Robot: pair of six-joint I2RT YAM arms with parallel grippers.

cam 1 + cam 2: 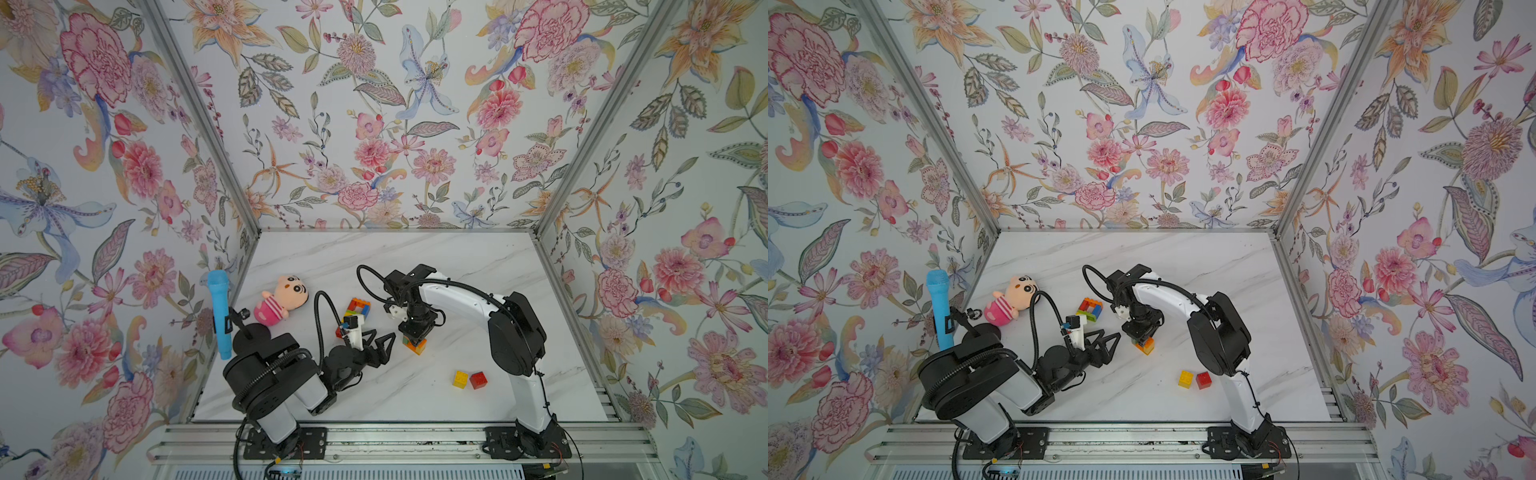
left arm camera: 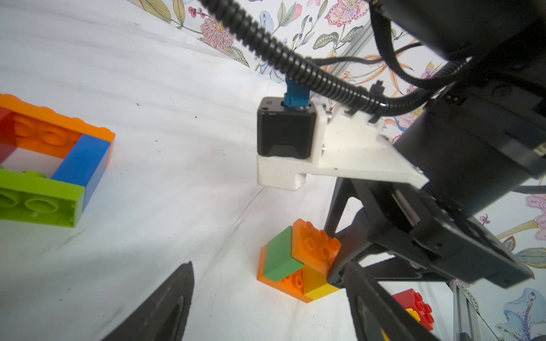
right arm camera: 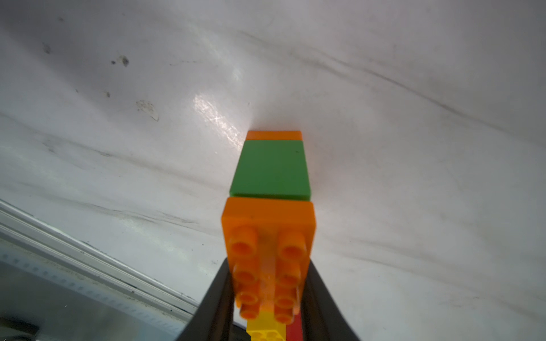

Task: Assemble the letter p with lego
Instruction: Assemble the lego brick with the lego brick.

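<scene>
A small lego stack (image 1: 416, 345) (image 1: 1144, 345) of orange, yellow and green bricks stands on the white table. My right gripper (image 1: 414, 332) comes down on it from above. It is shut on the stack's orange brick (image 3: 269, 230), and the green brick (image 3: 270, 168) juts out beyond the fingers. My left gripper (image 1: 380, 343) (image 2: 266, 310) lies low just left of the stack (image 2: 298, 259), open with nothing between its fingers. A rectangular lego frame (image 1: 358, 309) (image 2: 53, 165) of orange, blue, green and red bricks lies further back. A loose yellow brick (image 1: 460, 379) and a loose red brick (image 1: 478, 379) sit at front right.
A pink plush doll (image 1: 282, 299) lies at the back left of the table. A blue microphone (image 1: 220, 316) stands by the left wall. Floral walls close the table on three sides, and a metal rail runs along the front edge.
</scene>
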